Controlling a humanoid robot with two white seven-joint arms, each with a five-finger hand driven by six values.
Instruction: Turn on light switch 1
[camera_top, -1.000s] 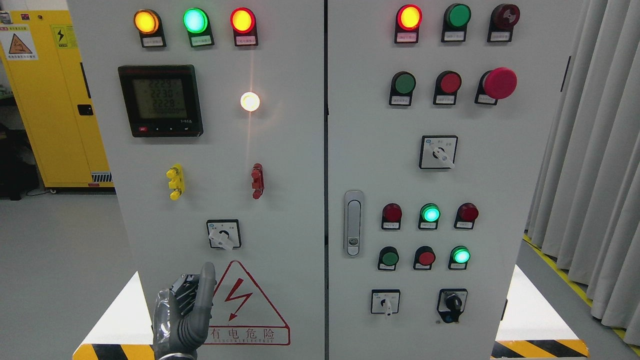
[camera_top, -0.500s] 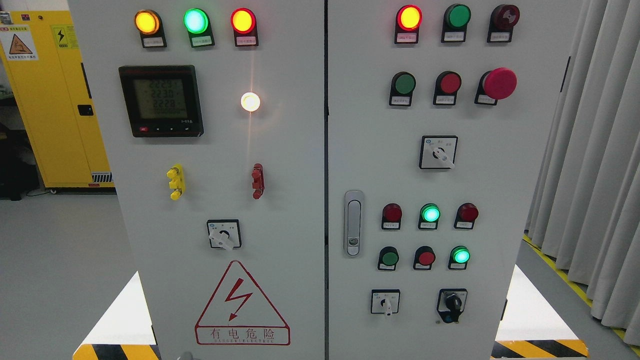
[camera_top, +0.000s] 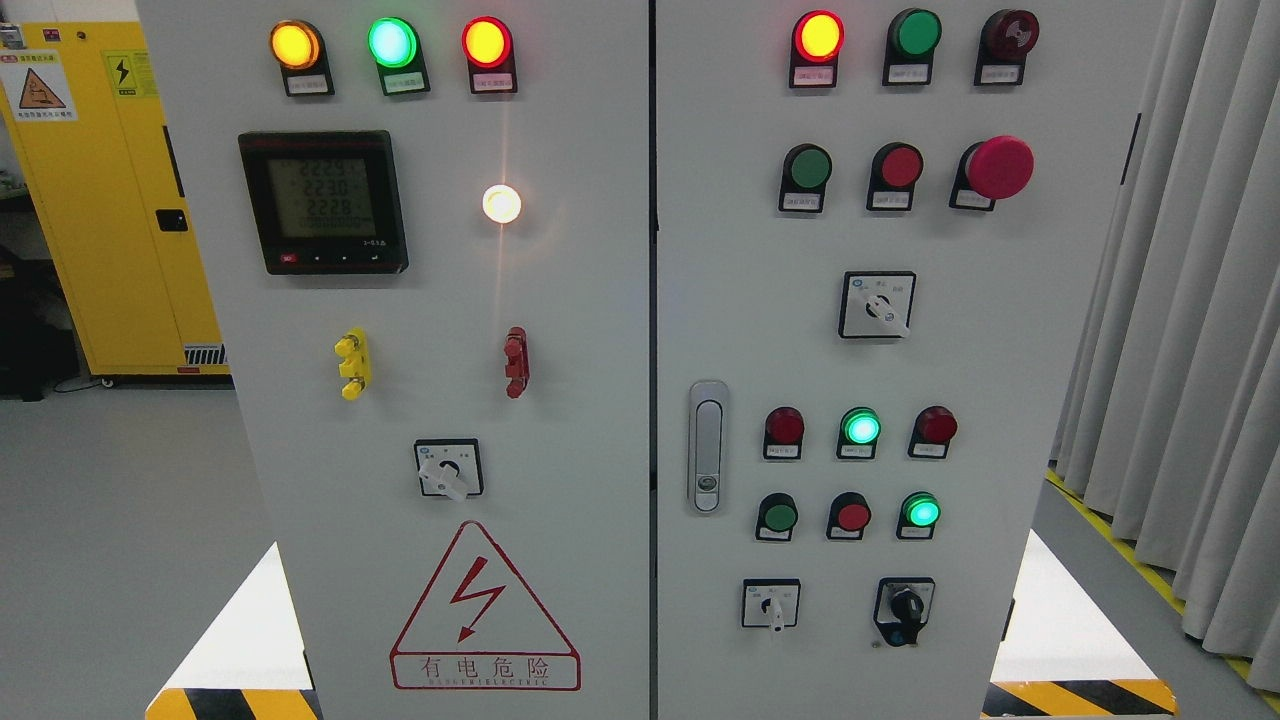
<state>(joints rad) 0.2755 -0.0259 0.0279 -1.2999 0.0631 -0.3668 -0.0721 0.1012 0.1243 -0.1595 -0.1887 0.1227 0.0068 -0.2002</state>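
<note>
Grey panel (camera_top: 580, 300), yellow cabinet (camera_top: 110, 200)

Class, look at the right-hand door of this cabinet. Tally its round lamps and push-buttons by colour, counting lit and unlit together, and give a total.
Red: 7, e.g. the mushroom button
Green: 5, e.g. the lit lamp
Total: 12

Yellow cabinet (camera_top: 120, 200), grey curtain (camera_top: 1190, 300), seemingly grey floor (camera_top: 110, 540)
</note>
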